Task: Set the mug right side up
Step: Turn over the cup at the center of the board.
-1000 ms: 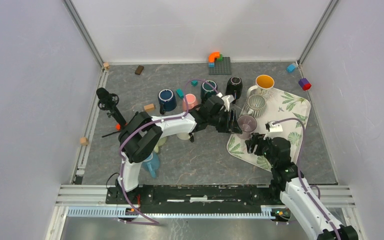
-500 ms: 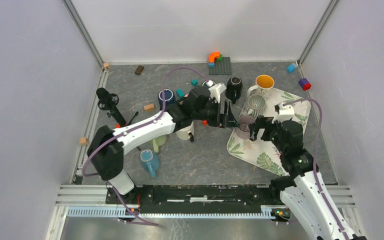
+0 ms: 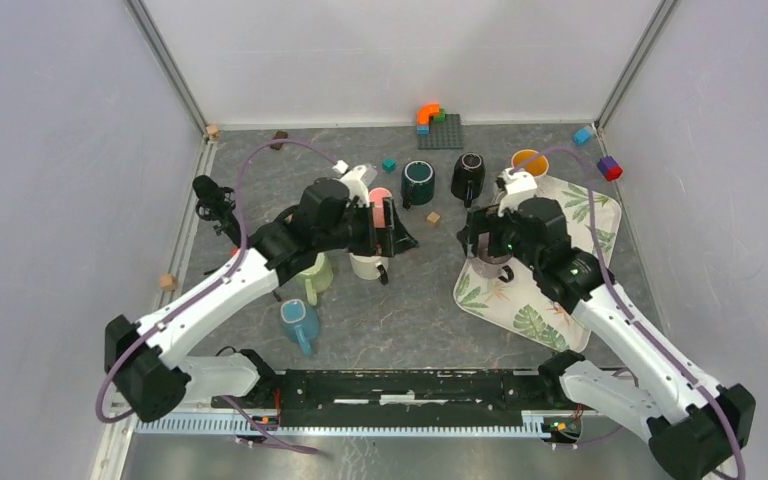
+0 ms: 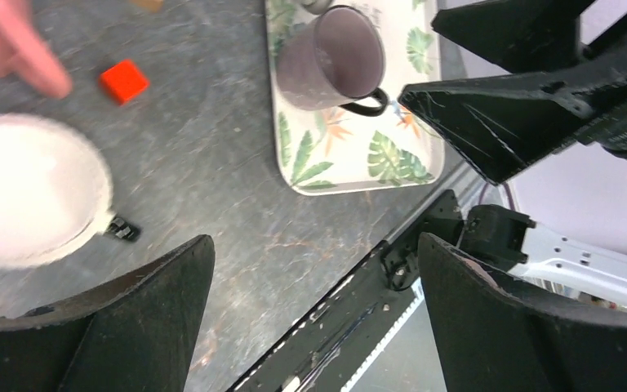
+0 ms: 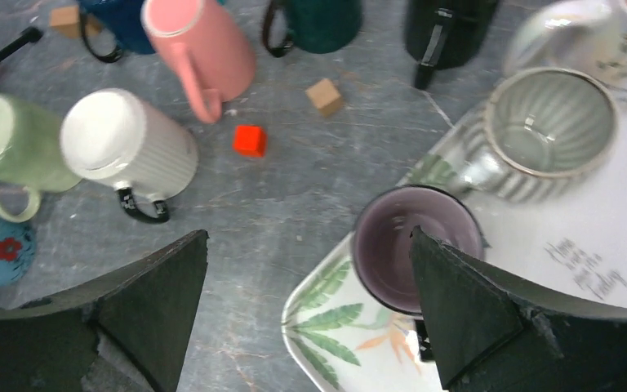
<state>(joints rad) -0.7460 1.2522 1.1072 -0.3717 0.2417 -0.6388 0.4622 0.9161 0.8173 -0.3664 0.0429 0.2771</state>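
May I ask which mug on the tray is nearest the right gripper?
The purple mug, frontmost on the tray; the grey mug and white mug stand farther.

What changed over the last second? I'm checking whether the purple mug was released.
The left gripper opened, let go of the purple mug and pulled back leftward across the table. The right gripper opened wide and moved away from its base to hover over the mug, which stands upright on the tray. The white mug and pink mug kept their places.
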